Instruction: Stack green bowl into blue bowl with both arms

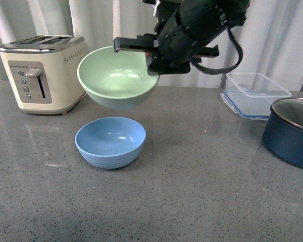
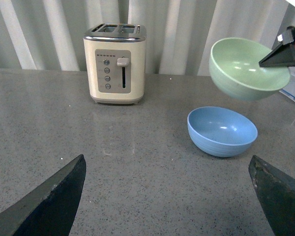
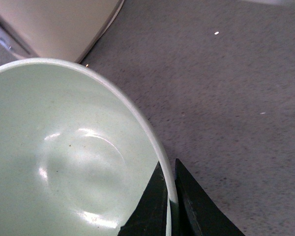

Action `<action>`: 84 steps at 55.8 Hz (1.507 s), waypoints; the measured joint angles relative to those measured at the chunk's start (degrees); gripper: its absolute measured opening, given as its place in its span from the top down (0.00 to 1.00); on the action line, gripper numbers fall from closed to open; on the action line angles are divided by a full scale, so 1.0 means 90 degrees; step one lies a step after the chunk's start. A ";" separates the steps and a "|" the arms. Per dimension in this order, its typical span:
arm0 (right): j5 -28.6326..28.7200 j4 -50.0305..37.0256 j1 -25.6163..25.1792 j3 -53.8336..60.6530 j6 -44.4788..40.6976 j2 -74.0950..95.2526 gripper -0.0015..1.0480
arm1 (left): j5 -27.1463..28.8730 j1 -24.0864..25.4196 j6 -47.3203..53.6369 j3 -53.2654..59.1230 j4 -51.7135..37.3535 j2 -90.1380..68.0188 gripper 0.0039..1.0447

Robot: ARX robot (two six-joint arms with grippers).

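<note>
Green bowl point(image 1: 118, 78), pale mint, round and matte, hangs in the air with its mouth tipped a little toward me. My right claw point(image 1: 151, 58) is clamped on its rim at the side nearer my right. One finger lies inside the rim and one outside, which shows plainly in the right wrist view point(image 3: 169, 196).

Directly below it on the grey speckled tabletop point(image 1: 192, 201) sits the blue bowl point(image 1: 110, 141), light sky-blue, round and matte, upright and empty. The two bowls are apart, not touching. The green one looks nearly centred over the blue, perhaps a shade toward my right, so I judge the coming move to be mostly straight down, levelling the tilt on the way.

My left claw point(image 2: 166, 160) is low over the tabletop with its fingers spread wide, holding nothing and well apart from both bowls. The right arm is the nearer one.

I count one green bowl, one blue bowl, one cream two-slot toaster point(image 1: 43, 73), one clear plastic lidded box point(image 1: 255, 93) and one dark navy pot with a glass lid point(image 1: 293, 133).
</note>
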State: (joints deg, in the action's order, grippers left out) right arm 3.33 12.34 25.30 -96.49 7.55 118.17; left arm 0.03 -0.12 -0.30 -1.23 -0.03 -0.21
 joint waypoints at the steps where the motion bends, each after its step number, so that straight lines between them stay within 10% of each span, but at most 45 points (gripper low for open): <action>1: -0.0002 0.0012 0.0041 -0.0012 -0.0002 0.0051 0.99 | 0.0000 0.0000 0.0000 0.0000 0.0000 0.0000 0.06; 31: -0.0257 0.0267 0.0214 -0.0289 -0.0024 0.1015 0.99 | 0.0000 0.0000 0.0000 0.0000 0.0000 0.0000 0.06; 49: 0.0083 -0.0333 0.0214 0.0352 0.0228 0.0304 0.42 | 0.0000 0.0000 0.0000 0.0000 0.0000 0.0000 0.06; 62: 0.0634 -0.2854 -0.0425 0.2540 0.1122 -0.1931 0.08 | 0.0000 0.0000 0.0000 0.0000 0.0000 0.0000 0.06; 66: 0.0483 -0.4418 -0.1059 0.4082 0.1326 -0.3198 0.11 | 0.0000 0.0000 0.0000 0.0000 0.0000 0.0000 0.06; 71: -0.1513 -0.5999 -0.1664 0.6152 0.0100 -0.4374 0.32 | 0.0000 0.0000 0.0000 0.0000 0.0000 0.0000 0.06; 84: -0.1166 -0.6516 -0.1960 0.8143 -0.0729 -0.5268 0.74 | 0.0007 0.0000 0.0000 0.0000 0.0000 0.0000 0.06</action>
State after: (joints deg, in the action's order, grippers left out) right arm -7.16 -46.30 7.66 -23.20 0.99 70.76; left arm 0.10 -0.12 -0.30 -1.23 -0.03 -0.21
